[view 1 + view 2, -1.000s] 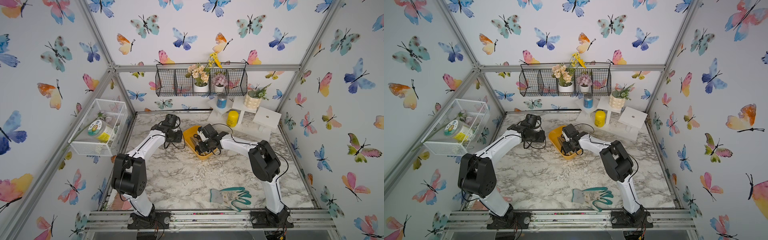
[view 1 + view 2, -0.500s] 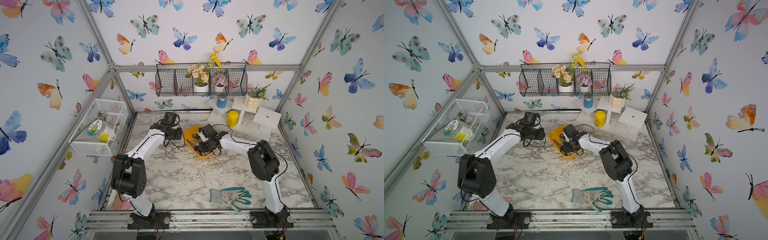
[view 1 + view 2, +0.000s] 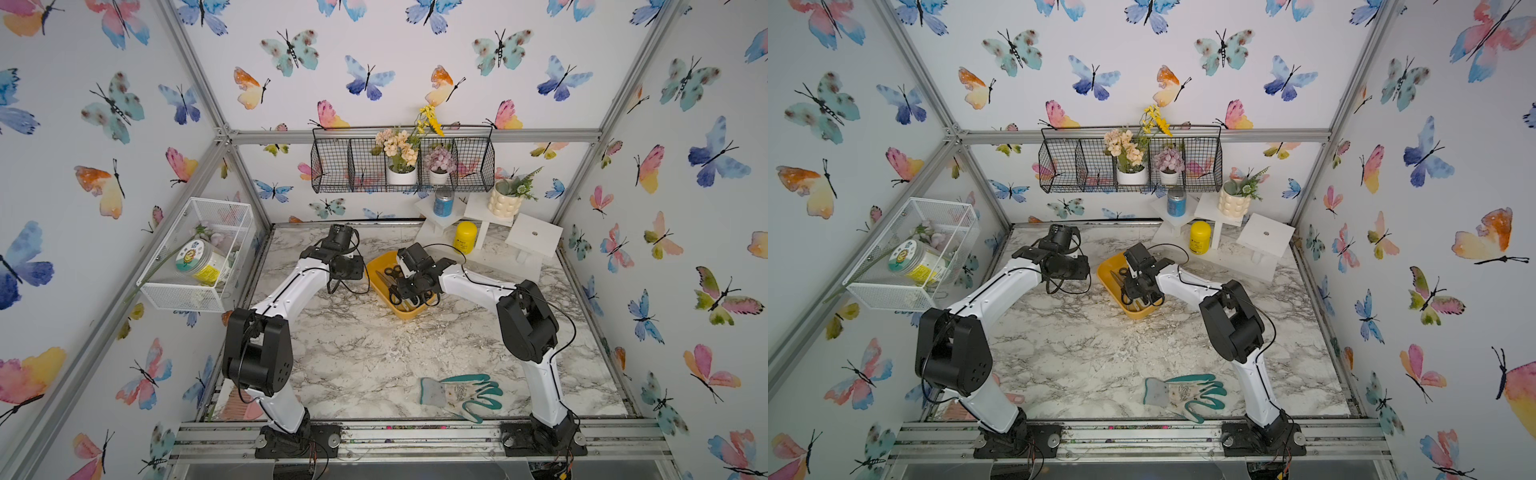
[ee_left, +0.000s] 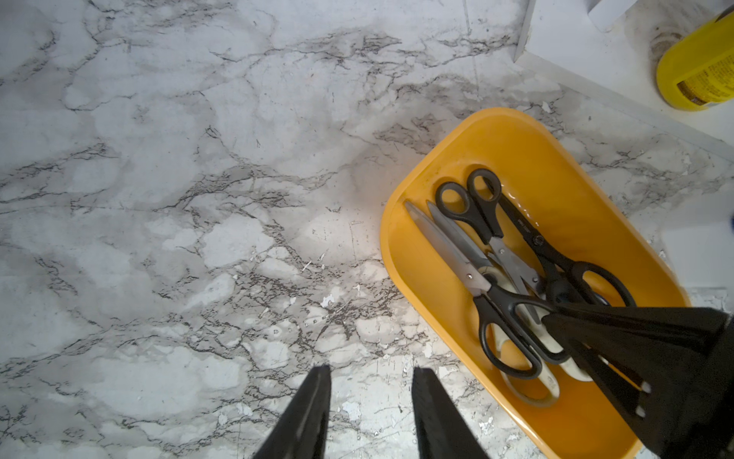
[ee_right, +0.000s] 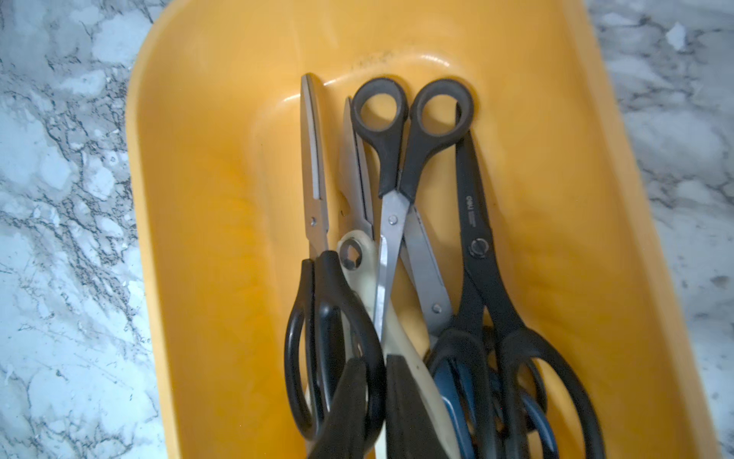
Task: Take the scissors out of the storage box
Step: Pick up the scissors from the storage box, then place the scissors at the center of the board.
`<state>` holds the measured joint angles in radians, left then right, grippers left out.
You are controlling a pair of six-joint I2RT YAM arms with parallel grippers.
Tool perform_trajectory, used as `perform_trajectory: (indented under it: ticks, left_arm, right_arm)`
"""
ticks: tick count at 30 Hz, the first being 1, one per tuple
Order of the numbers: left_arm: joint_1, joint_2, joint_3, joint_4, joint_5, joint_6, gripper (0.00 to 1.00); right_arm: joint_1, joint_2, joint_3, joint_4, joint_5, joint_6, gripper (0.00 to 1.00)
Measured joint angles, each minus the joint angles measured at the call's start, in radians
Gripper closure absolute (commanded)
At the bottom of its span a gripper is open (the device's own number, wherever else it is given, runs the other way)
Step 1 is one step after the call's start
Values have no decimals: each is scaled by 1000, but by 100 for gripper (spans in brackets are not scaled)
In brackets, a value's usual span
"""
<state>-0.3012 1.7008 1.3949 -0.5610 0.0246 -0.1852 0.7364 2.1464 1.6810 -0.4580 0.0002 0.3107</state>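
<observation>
The right gripper [image 5: 375,363], inside the yellow-orange storage box [image 5: 206,159] at its handle end, is pinched onto a handle ring of the black-handled scissors [image 5: 315,238], whose blades run along the box's length, pointing away from the fingers. The other scissors [image 5: 476,246] lie alongside in the box (cream-handled shears [image 5: 353,254] partly beneath the gripped pair). The left gripper [image 4: 371,371], farther off, hangs parted and empty over the marble tabletop [image 4: 198,198] beside the box.
</observation>
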Motion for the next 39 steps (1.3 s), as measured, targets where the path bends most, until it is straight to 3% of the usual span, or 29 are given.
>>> perform_trajectory:
  ticks: [13, 29, 39]
  left_arm:
    - [-15, 0, -21, 2, -1, -52, 61]
    - [-58, 0, -21, 19, -13, -90, 61]
    - [-61, 0, -21, 22, -23, -90, 61]
  right_arm:
    - [-29, -145, -32, -3, 51, 59, 95]
    - [-260, -473, -433, 101, 41, 153, 95]
    - [-358, -533, -563, 137, 18, 167, 95]
